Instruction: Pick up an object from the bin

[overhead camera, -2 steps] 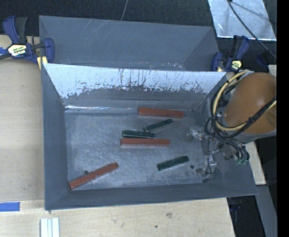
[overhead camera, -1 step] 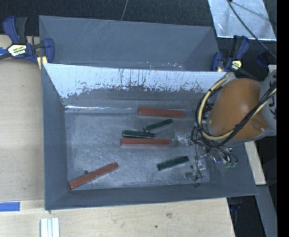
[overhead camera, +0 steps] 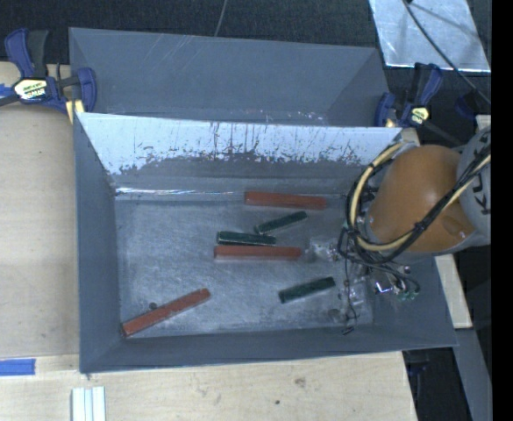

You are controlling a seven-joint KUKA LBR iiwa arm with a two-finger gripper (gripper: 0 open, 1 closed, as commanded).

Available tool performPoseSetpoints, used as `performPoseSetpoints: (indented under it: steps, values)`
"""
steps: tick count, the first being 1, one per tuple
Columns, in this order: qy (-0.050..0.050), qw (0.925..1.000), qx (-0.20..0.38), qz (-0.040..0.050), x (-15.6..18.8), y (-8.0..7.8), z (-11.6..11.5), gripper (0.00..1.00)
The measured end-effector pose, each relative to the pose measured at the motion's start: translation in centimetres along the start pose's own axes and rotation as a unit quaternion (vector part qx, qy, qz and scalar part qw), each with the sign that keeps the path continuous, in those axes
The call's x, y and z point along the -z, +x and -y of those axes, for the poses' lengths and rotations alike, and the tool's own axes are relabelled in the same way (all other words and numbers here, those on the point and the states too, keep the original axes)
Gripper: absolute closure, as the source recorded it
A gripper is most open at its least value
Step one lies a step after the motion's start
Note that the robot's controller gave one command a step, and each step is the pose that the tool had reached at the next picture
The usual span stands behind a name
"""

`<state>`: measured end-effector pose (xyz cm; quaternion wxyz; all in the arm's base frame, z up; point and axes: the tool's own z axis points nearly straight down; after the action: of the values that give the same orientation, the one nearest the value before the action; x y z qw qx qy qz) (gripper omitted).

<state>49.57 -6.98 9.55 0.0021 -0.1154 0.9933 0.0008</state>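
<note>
Dark-green stick (overhead camera: 307,289) lay just left of the gripper (overhead camera: 351,312), long axis across the bin (overhead camera: 238,86), right end toward it; the gripper's opening couldn't be told.

So the loose stuff on the floor of the bin (overhead camera: 151,235) is mostly sticks. One reddish-brown bar (overhead camera: 286,200) lies flat near the back wall. In the middle, two dark green sticks meet end to end, one tilted (overhead camera: 282,223) and one level (overhead camera: 244,238), with another reddish-brown bar (overhead camera: 258,253) right under them. A third reddish-brown bar (overhead camera: 166,312) sits angled toward the front-left corner, well apart from the rest.
</note>
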Motion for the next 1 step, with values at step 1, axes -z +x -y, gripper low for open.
performPoseSetpoints:
  steps: [1]
  values:
    - [0.001,1.0000,0.004,-0.0023,-1.63,-0.59,-2.27,0.00]
